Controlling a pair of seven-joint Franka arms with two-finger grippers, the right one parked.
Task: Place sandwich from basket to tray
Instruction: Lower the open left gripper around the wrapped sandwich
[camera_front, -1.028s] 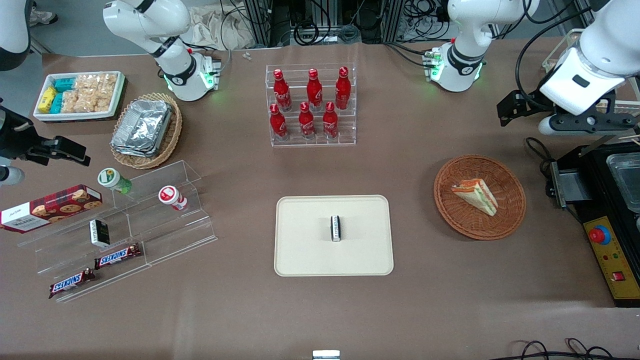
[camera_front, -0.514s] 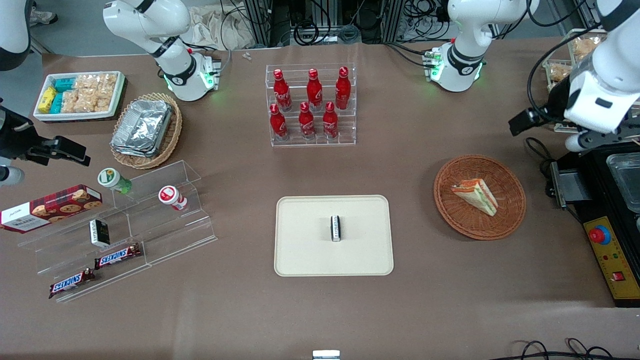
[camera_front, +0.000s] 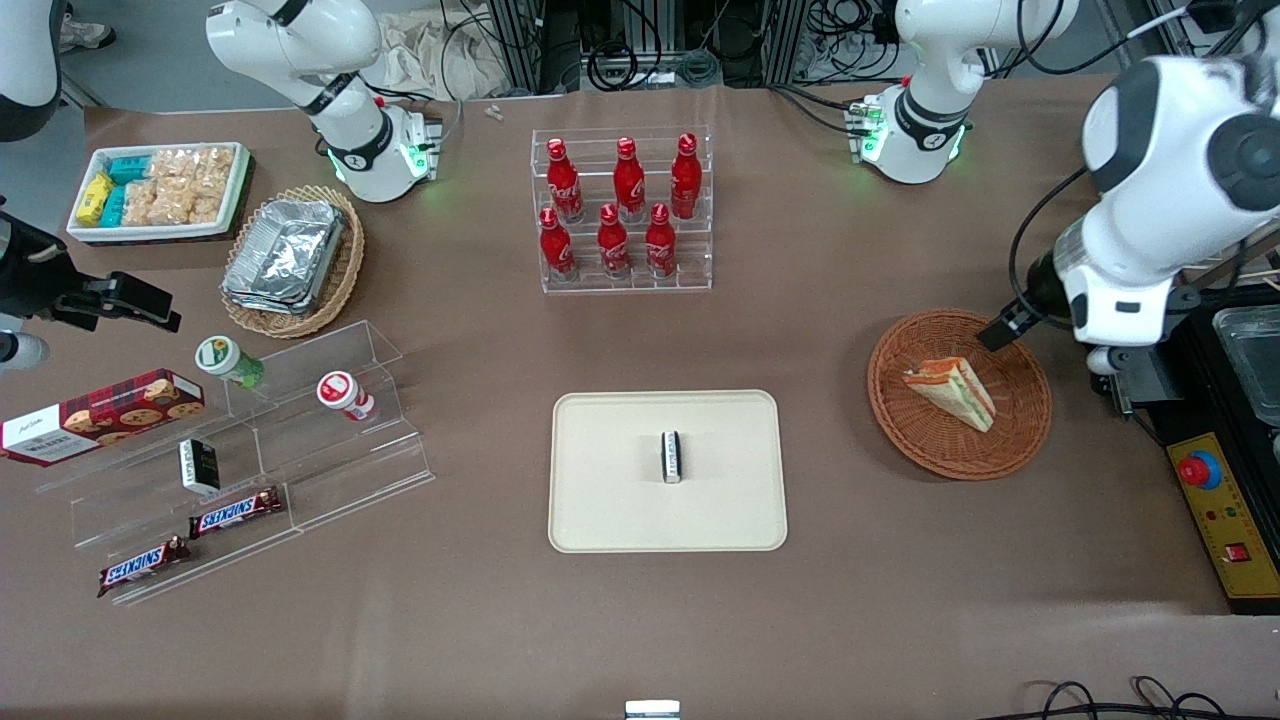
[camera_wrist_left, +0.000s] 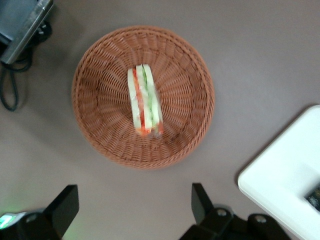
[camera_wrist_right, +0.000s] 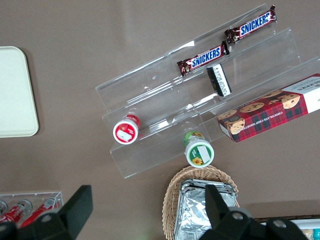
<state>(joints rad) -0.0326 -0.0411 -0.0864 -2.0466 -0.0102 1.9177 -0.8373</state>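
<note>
arm: glossy white shells | joints: dark grey | end effector (camera_wrist_left: 130, 212): black fingers

SNICKERS on two chocolate bars (camera_wrist_right: 201, 58) (camera_wrist_right: 250, 28) on the clear shelf (camera_wrist_right: 165, 100); WALKERS on the cookie box (camera_front: 100, 415) beside it

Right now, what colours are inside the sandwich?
Orange-red and green stripes in the sandwich; wrist view shows best.

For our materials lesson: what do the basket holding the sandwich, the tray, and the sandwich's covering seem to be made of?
Basket: woven wicker, reddish-brown and matte; the interlaced strands show.
Tray: probably moulded plastic or fibre, cream with a smooth dull surface, rounded corners and low rim.
Sandwich covering: seemingly thin clear film, faintly glossy around the bread.
The gripper hovers open above the basket.
</note>
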